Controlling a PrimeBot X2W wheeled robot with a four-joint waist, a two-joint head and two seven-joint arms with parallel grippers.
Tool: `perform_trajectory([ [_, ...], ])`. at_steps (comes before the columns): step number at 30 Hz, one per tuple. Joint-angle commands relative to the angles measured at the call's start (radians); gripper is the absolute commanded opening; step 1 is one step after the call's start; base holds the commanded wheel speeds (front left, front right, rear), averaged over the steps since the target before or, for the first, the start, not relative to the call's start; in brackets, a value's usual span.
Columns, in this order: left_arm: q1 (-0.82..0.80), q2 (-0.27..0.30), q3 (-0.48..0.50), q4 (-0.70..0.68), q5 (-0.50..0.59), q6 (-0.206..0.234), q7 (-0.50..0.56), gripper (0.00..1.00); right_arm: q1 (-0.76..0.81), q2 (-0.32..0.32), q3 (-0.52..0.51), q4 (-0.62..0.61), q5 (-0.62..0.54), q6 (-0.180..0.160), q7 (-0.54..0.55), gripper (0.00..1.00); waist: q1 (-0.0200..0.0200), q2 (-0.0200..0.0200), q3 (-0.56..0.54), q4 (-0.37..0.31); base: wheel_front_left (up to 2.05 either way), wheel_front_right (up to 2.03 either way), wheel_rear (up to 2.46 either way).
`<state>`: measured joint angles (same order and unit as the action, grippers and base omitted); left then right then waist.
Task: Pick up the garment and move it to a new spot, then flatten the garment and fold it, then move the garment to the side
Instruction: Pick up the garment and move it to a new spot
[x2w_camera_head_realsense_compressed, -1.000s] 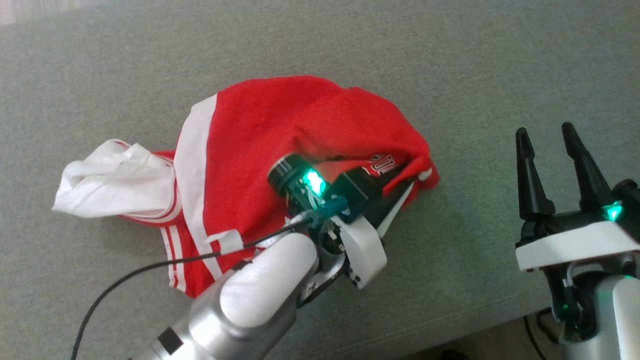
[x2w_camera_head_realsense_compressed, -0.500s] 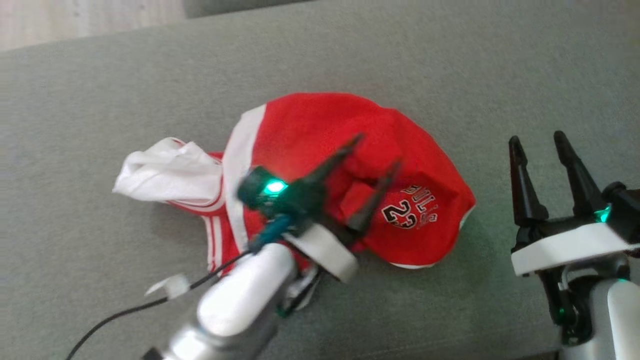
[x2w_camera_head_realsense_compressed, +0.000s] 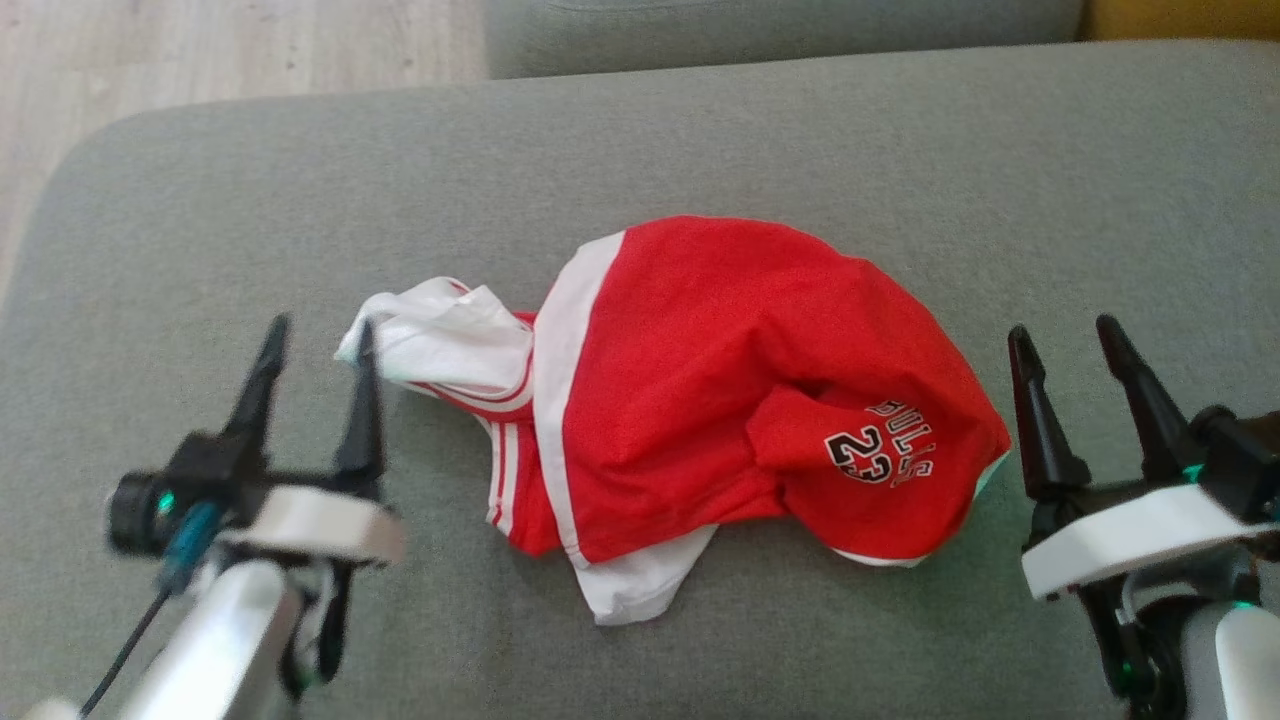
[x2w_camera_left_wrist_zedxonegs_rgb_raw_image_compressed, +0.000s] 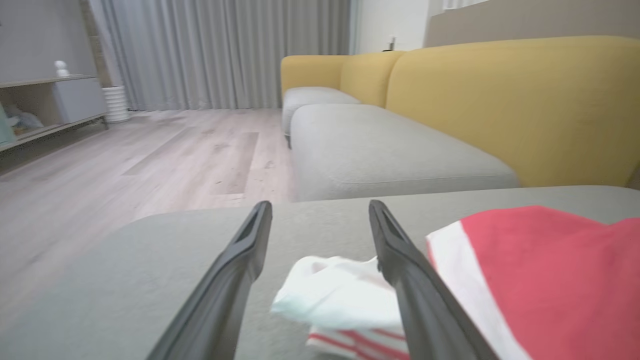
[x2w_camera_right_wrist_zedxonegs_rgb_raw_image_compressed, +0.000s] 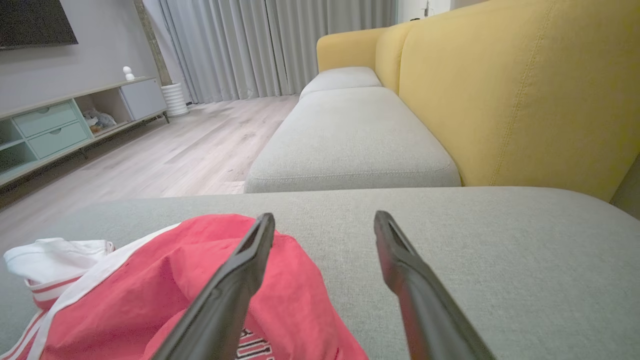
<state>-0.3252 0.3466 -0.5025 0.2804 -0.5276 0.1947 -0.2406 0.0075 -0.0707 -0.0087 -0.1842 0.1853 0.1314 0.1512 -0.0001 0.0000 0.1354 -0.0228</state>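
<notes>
Grey seat cushion (x2w_camera_head_realsense_compressed: 700, 130) of a sofa, wide and flat. A yellow backrest (x2w_camera_right_wrist_zedxonegs_rgb_raw_image_compressed: 500, 90) rises off to the right of both grippers, with pale wood floor (x2w_camera_left_wrist_zedxonegs_rgb_raw_image_compressed: 150, 160) and grey curtains (x2w_camera_left_wrist_zedxonegs_rgb_raw_image_compressed: 225, 50) ahead of them.

Garment (x2w_camera_head_realsense_compressed: 720, 380): red with white stripes, crumpled in a low heap on the cushion between the two grippers. Its white end (x2w_camera_head_realsense_compressed: 440, 340) is bunched on the side toward the left gripper. A black print (x2w_camera_head_realsense_compressed: 875, 455) with the number 23 faces up on the fold nearest the right gripper.

Left gripper (x2w_camera_head_realsense_compressed: 322, 326): fingers spread wide, nothing held, slightly blurred from the head camera.
- The white end lies just off its right finger, and from the head camera that fingertip overlaps the edge of the white cloth.
- From the left wrist camera the bunch sits low on the cushion, partly between the fingers and partly behind the right one.
- Contact between finger and cloth: cannot tell.
- Bare cushion lies to this gripper's left.
- A dark cable (x2w_camera_head_realsense_compressed: 120, 650) runs along its forearm.

Right gripper (x2w_camera_head_realsense_compressed: 1062, 330): fingers likewise spread, nothing held.
- The red heap lies just to its left, printed fold closest.
- From the head camera a narrow strip of cushion shows between cloth and finger.
- From the right wrist camera its left finger crosses in front of the red cloth, and its right finger stands over bare cushion.
</notes>
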Motion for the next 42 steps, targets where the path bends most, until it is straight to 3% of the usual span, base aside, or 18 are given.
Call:
perform_trajectory([
  [1, -0.004, 0.042, 0.059, -0.036, -0.005, 0.013, -0.015, 1.0, 0.0, -0.002, 0.018, -0.04, -0.007, -0.001, 0.006, 1.0, 0.0001, 0.0, -0.012, 0.017, 0.0, 0.0, 0.0],
  [7, 0.099, 0.107, 0.117, -0.077, -0.022, 0.034, -0.018, 1.0, 0.018, 0.002, 0.02, -0.045, -0.01, -0.001, 0.018, 1.0, 0.0001, 0.0, -0.039, 0.037, 0.0, 0.0, 0.0],
  [13, 0.164, 0.147, 0.088, -0.142, -0.016, 0.027, 0.03, 1.0, 0.045, 0.005, 0.028, -0.044, -0.015, -0.001, 0.028, 1.0, 0.0001, 0.0, -0.067, 0.035, 0.0, 0.0, 0.0],
  [25, 0.261, 0.183, 0.057, -0.264, 0.006, 0.094, 0.112, 1.0, 0.09, 0.013, 0.035, -0.054, -0.012, -0.001, 0.044, 1.0, 0.0001, 0.0, -0.111, 0.017, 0.0, 0.0, 0.0],
  [42, 0.283, 0.193, 0.062, -0.295, -0.008, 0.119, 0.129, 1.0, 0.09, 0.018, 0.037, -0.059, -0.01, -0.001, 0.047, 1.0, 0.0001, 0.0, -0.11, 0.012, 0.0, 0.0, 0.0],
])
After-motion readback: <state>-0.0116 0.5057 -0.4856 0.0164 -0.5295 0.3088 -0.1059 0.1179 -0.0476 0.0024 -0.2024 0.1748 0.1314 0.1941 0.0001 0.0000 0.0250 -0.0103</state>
